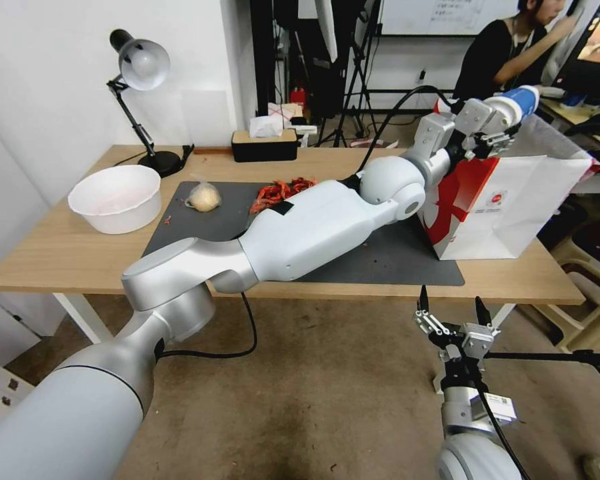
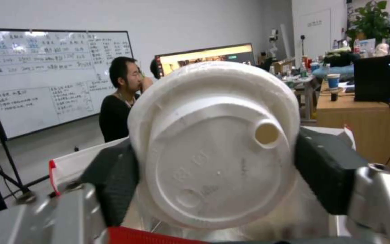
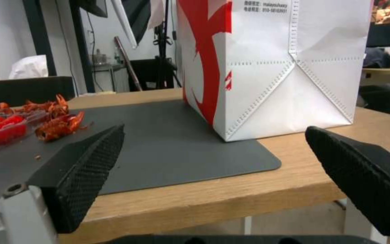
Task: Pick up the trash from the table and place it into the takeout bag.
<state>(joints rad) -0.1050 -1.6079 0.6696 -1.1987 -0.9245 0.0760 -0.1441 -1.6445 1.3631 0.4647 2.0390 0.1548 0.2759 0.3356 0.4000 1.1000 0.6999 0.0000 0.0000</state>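
Left gripper clamps blue-white cup above takeout bag — bag's inside hidden.

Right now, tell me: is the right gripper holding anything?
No. The right gripper hangs open and empty below the table's front edge, while the left gripper holds the cup.

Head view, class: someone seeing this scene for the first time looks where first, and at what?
First, the long left arm stretched across the table, its left end effector holding a blue-white cup with a white lid above the red and white takeout bag. Next, the large white bowl at the table's left end. The right end effector waits open, below the table's near edge.
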